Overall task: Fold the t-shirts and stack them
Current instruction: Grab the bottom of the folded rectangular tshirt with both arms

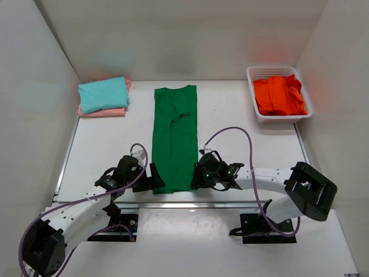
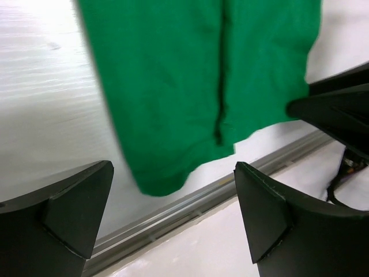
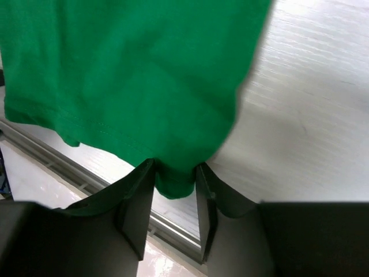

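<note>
Green t-shirt [image 1: 174,138] hem pinched in right end effector [image 3: 173,174], beside left end effector [image 2: 173,173].

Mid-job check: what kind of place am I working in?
Likely a lab test cell, not a home: a white table boxed in by bare white panels, a green t-shirt lying on it, and a white basket of orange-red shirts.

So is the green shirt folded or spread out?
Partly folded: the green shirt lies as a long narrow strip, sides turned in and meeting along a centre line; no crosswise fold yet.
</note>
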Robot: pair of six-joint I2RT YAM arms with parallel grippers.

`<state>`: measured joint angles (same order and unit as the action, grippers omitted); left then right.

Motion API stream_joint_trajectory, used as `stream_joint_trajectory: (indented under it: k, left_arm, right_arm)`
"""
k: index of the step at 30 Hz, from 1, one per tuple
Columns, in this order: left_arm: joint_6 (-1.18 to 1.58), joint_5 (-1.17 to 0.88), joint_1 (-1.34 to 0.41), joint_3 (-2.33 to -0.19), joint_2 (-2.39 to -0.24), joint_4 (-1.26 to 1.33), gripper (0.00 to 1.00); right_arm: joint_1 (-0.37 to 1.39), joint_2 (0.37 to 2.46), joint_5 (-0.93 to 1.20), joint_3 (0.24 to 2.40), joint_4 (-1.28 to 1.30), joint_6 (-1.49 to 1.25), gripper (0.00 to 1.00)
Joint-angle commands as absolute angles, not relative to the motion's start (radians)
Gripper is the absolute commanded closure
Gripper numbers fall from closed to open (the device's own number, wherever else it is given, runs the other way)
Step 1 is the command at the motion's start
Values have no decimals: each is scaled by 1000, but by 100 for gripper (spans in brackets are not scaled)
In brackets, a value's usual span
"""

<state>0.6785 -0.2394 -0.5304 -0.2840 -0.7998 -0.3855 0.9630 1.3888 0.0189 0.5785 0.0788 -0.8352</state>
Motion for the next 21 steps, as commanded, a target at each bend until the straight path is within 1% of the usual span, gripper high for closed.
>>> stream_joint_trajectory:
  k: [1,2,4,5,6,7,8,9,11,14,18,21]
  left_arm:
    - [680,-265,-560,-249,-859,-364,2]
    - [680,-279,-558,-247,-873,-350,3]
    - [673,-310,-557,-229,-893,-318,13]
    - [675,-324,-560,-226,-891,-301,25]
    - [681,-325,-555,-221,-885,-295,41]
    - [686,-330,-554,-218,-881,-291,50]
    - [681,-324,-551,-215,-873,-301,80]
    - [692,-312,-548,-221,-870,-313,100]
    - [687,-279,-557,-236,-861,-371,100]
    - [676,-261,-540,-277,-848,-442,100]
    - [641,-219,-538,-362,-839,-557,100]
    - [621,-253,-566,-387,-874,-575,100]
  right_arm:
    - [982,1413,26,615,94,-828,66]
    - [985,1416,23,620,103,-830,65]
    - [996,1404,23,608,98,-839,65]
    - [996,1401,25,598,94,-842,66]
    - [993,1401,28,591,92,-842,67]
    - [994,1401,25,592,87,-842,67]
    - [993,1401,31,588,87,-844,70]
    - [988,1396,28,588,87,-836,74]
    - [985,1388,46,589,89,-830,86]
    - [974,1376,55,581,97,-825,100]
    - [965,1339,68,597,138,-807,99]
    - [963,1307,107,606,176,-782,100]
